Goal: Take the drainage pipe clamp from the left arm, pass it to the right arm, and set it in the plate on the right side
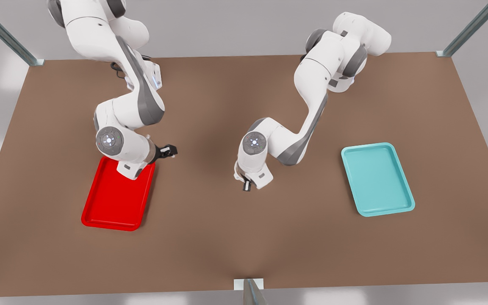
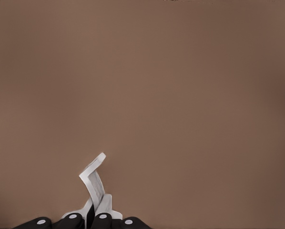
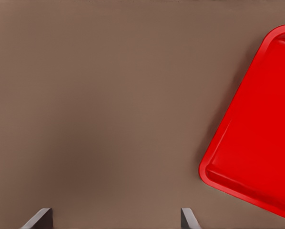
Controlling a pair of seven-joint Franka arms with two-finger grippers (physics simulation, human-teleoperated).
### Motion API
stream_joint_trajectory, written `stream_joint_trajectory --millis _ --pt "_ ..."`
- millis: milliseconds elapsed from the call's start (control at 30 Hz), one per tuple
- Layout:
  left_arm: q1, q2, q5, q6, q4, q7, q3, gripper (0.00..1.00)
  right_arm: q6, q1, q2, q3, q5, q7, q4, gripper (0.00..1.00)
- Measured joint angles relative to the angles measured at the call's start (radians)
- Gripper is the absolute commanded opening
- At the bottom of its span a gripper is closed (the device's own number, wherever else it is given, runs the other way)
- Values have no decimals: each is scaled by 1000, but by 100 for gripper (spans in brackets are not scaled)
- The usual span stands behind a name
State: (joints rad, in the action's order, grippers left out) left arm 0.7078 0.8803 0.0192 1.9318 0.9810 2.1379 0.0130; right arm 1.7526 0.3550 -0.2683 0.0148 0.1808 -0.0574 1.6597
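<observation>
Leftmost in the front view, the plate (image 1: 117,199) lies flat on the brown table (image 1: 210,237), a glossy red tray with a raised rim. Above its far end hangs the right arm (image 1: 129,110), and the right gripper (image 1: 171,151) reaches off the tray's corner toward the front view's right. In the right wrist view its fingertips (image 3: 37,218) stand wide apart with bare table between them, so the jaws are open and hold nothing; the plate's rounded corner (image 3: 257,143) sits off to one side.

Further right, near the middle of the table, the left arm (image 1: 307,110) bends down and the left gripper (image 1: 247,185) points at the tabletop. In the left wrist view its fingers (image 2: 102,219) are pressed together on the drainage pipe clamp (image 2: 96,183), a thin white strip that rises from between them and ends in a short flared tip. So the clamp is held above the table, well apart from the plate.

Farthest right lies a teal tray (image 1: 377,178), flat on the table.

No brand, label or writing can be read on anything.
</observation>
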Motion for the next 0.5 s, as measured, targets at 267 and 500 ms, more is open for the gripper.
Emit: stream_joint_trajectory --millis 267,500 --pt "-4 10 3 12 0 223 -17 21 283 114 -104 -1 48 -72 0 100" --pt "-3 16 4 44 0 354 -33 21 435 185 -147 -1 55 -113 2 100"
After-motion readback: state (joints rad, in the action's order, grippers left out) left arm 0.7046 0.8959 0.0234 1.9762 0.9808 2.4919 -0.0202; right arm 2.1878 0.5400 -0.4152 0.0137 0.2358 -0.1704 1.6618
